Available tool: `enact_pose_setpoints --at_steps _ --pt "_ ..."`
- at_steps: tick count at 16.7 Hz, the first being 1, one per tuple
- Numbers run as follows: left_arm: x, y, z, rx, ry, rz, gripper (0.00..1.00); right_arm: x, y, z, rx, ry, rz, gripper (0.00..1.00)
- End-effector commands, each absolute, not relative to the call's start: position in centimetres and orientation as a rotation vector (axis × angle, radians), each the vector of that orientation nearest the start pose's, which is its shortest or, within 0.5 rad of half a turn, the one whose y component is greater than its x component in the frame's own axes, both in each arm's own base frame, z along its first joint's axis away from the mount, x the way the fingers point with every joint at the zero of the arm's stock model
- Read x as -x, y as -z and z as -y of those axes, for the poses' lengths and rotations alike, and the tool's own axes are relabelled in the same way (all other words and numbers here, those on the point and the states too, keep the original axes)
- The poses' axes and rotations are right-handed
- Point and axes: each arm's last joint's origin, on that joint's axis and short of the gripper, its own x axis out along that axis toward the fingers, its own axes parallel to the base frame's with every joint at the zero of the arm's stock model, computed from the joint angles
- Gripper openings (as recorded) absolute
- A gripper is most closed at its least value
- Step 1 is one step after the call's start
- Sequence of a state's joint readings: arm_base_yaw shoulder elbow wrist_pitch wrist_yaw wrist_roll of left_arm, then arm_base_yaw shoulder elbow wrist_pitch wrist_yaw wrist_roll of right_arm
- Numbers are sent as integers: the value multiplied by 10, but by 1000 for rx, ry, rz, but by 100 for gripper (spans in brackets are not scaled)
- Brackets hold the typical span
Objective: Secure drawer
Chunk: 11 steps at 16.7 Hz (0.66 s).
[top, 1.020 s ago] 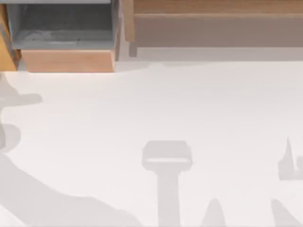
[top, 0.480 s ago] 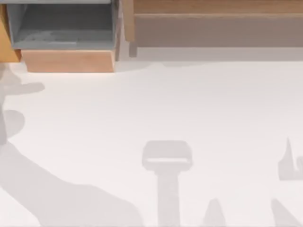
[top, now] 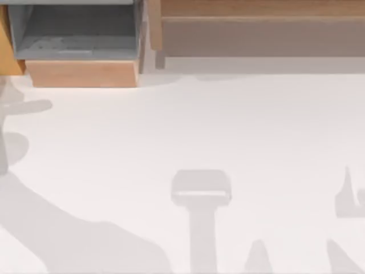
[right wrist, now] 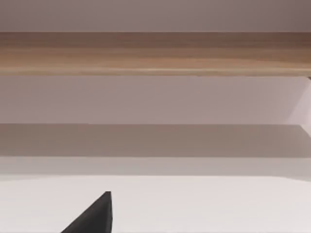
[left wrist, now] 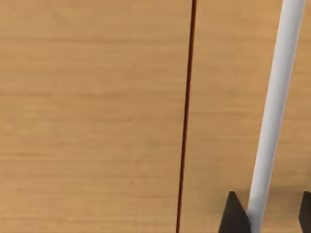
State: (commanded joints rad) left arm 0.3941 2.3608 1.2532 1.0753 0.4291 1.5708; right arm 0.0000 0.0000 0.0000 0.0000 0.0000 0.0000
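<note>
Compared with a second earlier, the drawer (top: 80,51) had slid slightly inward but remained open at the table's (top: 228,142) far left. The left gripper (left wrist: 266,213) stood close before the wooden front (left wrist: 92,121), its dark fingers (left wrist: 233,216) straddling the white handle (left wrist: 272,121), likely to steer the push; grip uncertain. The right gripper (right wrist: 92,216) was parked well apart.

We are looking close at a wooden drawer front (left wrist: 92,116), its grain running crosswise, with a thin dark seam (left wrist: 185,116) cutting through it. A white bar handle (left wrist: 274,111) is passing between the two dark fingertips (left wrist: 234,216) of our left hand (left wrist: 269,218), which are standing apart around it.
</note>
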Motion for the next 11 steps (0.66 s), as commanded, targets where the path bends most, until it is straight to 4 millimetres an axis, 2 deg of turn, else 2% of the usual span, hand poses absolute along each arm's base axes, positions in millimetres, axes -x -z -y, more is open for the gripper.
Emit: enact_pose_setpoints --at_steps 5,11 --pt "-439 -90 -174 -1548 26 -13 98 -106 -160 1 0 0 0 100" --pt "-439 -90 -174 -1548 26 -13 100 -106 -160 1 0 0 0 100"
